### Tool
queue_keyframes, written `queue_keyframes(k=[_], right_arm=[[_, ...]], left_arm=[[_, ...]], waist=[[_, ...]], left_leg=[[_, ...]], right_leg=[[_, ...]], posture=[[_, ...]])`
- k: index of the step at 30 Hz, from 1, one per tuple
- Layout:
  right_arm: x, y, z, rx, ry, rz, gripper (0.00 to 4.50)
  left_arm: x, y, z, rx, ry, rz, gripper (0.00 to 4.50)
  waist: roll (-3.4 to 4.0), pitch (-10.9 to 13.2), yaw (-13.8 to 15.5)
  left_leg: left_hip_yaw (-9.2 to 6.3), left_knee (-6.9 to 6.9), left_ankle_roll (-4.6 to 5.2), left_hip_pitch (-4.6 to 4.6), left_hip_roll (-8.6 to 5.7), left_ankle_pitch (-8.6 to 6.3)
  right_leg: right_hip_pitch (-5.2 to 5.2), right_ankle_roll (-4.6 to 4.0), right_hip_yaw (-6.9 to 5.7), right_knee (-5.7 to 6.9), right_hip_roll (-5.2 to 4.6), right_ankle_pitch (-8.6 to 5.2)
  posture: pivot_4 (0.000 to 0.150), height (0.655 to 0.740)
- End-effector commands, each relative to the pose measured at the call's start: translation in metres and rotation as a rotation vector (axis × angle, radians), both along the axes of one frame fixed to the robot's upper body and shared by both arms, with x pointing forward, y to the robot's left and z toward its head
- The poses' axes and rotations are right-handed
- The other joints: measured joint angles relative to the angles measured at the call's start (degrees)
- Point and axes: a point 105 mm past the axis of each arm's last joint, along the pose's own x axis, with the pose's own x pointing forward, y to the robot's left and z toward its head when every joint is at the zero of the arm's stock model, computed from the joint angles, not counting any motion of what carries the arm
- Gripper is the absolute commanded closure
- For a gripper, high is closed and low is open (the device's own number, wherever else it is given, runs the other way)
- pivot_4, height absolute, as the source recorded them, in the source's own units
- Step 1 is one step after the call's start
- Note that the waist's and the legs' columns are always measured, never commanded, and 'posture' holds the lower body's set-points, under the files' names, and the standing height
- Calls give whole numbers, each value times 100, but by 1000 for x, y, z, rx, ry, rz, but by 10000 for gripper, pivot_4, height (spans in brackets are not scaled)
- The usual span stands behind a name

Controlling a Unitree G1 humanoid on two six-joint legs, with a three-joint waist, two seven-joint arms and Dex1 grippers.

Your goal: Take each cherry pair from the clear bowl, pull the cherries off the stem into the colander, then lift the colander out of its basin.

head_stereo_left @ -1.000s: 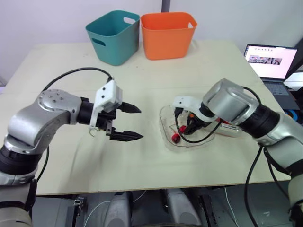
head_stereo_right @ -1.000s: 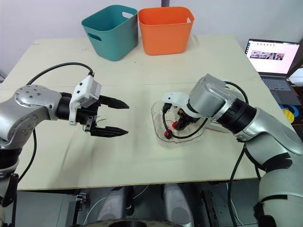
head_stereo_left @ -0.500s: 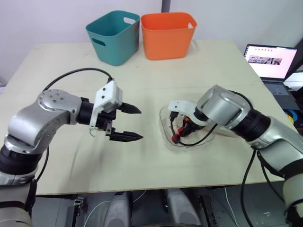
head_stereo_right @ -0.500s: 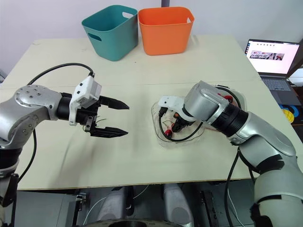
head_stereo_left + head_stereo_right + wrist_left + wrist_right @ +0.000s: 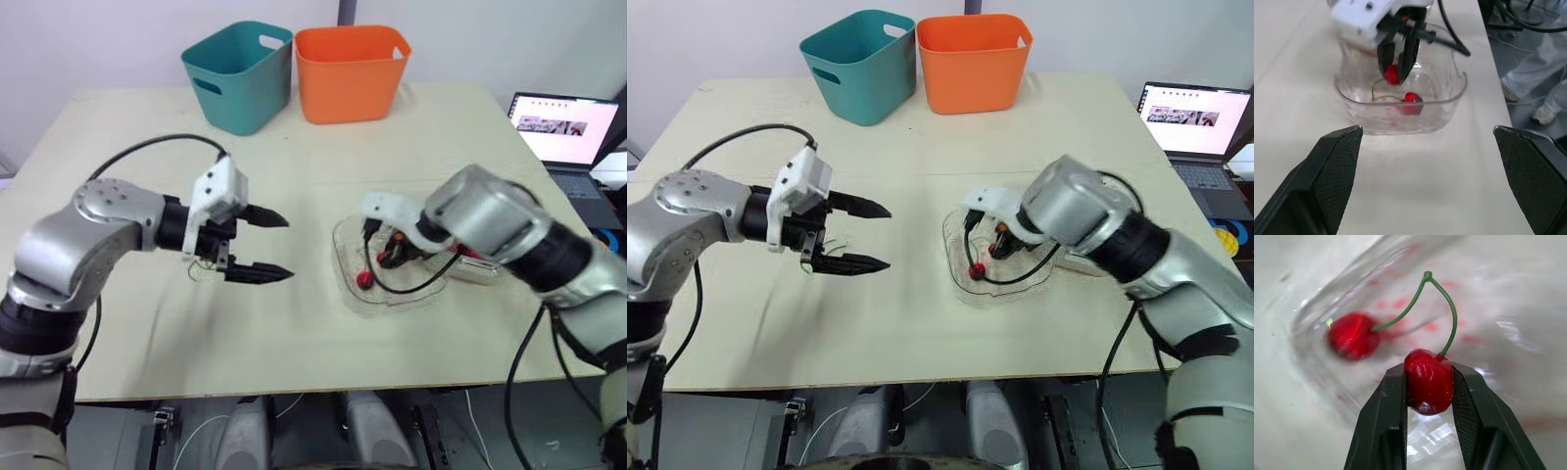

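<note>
A clear bowl [image 5: 345, 269] sits at the table's middle right. My right gripper [image 5: 385, 257] reaches into it and is shut on one red cherry [image 5: 1429, 381]. A green stem [image 5: 1442, 303] joins this cherry to the second cherry [image 5: 1352, 335], which lies low in the bowl [image 5: 1400, 115]. My left gripper [image 5: 286, 247] is open and hovers above the table to the left of the bowl, fingers pointing at it. A pale container [image 5: 477, 266] with something red in it shows partly behind my right arm.
A teal bin [image 5: 238, 75] and an orange bin [image 5: 351, 59] stand at the table's back. A laptop [image 5: 563, 125] sits off the right edge. A person's legs [image 5: 1535, 73] stand beyond the table in the left wrist view.
My right gripper has drawn back and up a little inside the bowl with a cherry between its fingers. The left gripper has stayed open and hardly moved.
</note>
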Motion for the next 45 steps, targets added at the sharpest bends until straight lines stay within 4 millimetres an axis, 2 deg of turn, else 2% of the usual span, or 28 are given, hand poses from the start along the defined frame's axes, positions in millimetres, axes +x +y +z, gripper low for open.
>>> queue_keyframes(k=[1, 3, 6, 9, 15, 17, 25, 38, 41, 45], right_arm=[[-18, 7, 64, 130, -147, 101, 35378], [-24, 6, 79, 138, -220, 144, 35378], [-18, 4, 110, 133, -519, 197, 35378], [-17, 20, 137, 238, -758, 252, 35378], [-22, 50, 152, 425, -869, 257, 35378], [-21, 56, 159, 469, -911, 233, 35378], [-22, 63, 159, 506, -939, 200, 35378], [-22, 62, 158, 507, -927, 177, 35378], [-22, 62, 158, 511, -924, 176, 35404], [-22, 63, 160, 518, -923, 173, 35404]], left_arm=[[11, 14, 37, -117, -37, 52, 0], [17, 21, 45, -145, -28, 84, 0], [37, 30, 75, -244, -78, 138, 0], [47, 26, 98, -318, -107, 125, 0], [55, 1, 125, -430, -34, 18, 0], [60, -7, 128, -453, 2, 0, 0], [68, -34, 120, -451, 54, -74, 0], [68, -44, 130, -508, 74, -85, 0], [68, -47, 123, -488, 76, -80, 8515], [68, -48, 118, -481, 86, -74, 23073]], waist=[[0, 0, -5], [-1, 0, -20], [-2, -1, -12], [-2, -1, -8], [-2, -1, -2], [-2, -1, -3], [-2, -1, -8], [-2, -1, -10], [-2, -1, -10], [-2, -1, -16]], left_leg=[[-1, 0, 0, 0, 0, 0], [-1, -2, 1, 1, 1, 0], [0, -2, 5, 10, 2, -3], [2, 1, 5, 6, 0, -3], [2, 1, 5, 3, 0, -3], [1, 2, 5, 2, -1, -3], [0, 2, 5, 3, -1, -3], [-1, 1, 5, 3, -1, -3], [-2, 1, 5, 4, -2, -3], [-2, 1, 5, 4, -1, -3]], right_leg=[[-2, 1, 0, 1, 1, 0], [-2, 2, -1, 2, 2, -1], [4, 3, -2, 2, 3, -2], [5, 3, -1, 0, 2, -2], [1, 23, 0, 11, 1, 9], [1, 24, 1, 15, 1, 10], [-3, 24, 1, 27, 1, 8], [-6, 24, 2, 32, 2, 8], [-6, 24, 2, 33, 2, 8], [-6, 24, 2, 33, 3, 8]], posture=[[1500, 7400], [1500, 7400], [1500, 7400], [1500, 7400], [1500, 7400], [1500, 7400], [1500, 7400], [1500, 7400], [1500, 7400], [1500, 7400]])
